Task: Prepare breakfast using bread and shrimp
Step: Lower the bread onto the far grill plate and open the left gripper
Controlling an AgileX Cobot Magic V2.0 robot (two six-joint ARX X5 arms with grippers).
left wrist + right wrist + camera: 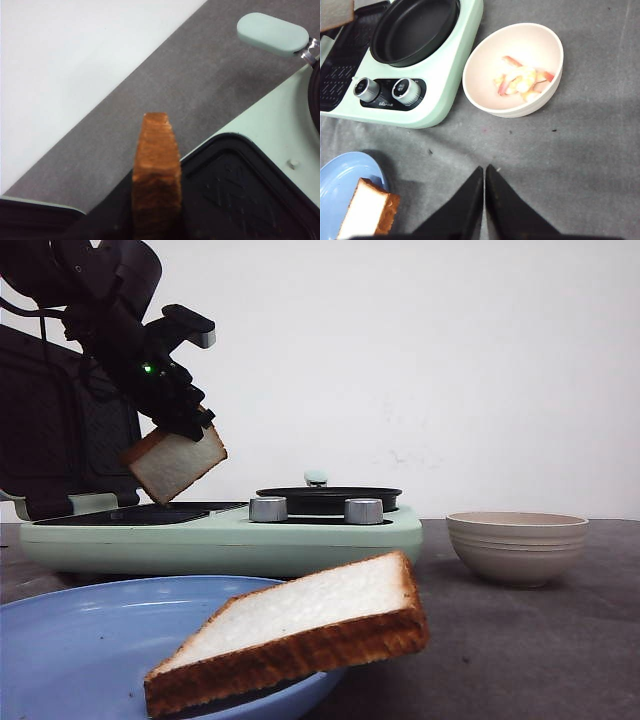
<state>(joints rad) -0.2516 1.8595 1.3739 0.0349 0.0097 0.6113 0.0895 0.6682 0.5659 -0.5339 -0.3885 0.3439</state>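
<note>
**Bread slice held over grill plate, second slice waiting on plate**

Left gripper (190, 425) up above the breakfast maker (220, 535), pinching one bread slice (175, 462) by its upper edge. Slice hung tilted, clear of the dark grill plate (140, 513), not touching. In left wrist view seen crust-edge on, jaws pressed against both faces of it, grill plate directly underneath. Open grill lid (60, 440) stood upright behind the arm.

Second bread slice (300, 630) lay on the blue plate (90, 640), in front of the breakfast maker, one corner jutting past the rim. Untouched.

Right gripper (484, 200) hovered over bare table in front of the breakfast maker, fingers pressed together, nothing between them. Idle.

Shrimp (522, 80) sat in the beige bowl (512, 70), just beside the breakfast maker on the round-pan side. Round black pan (415, 30) held nothing, two silver knobs (385, 90) in front of it.

Step judged: loading first slice onto the grill plate, early in task. Shrimp and second slice not yet dealt with.

Next move likely: lower the slice, level it flat against the grill plate, then release. Needs tilt corrected first, otherwise lands on a corner and tips. Needs clearance from the lid behind. After that, probably shrimp into the pan via the right gripper.
</note>
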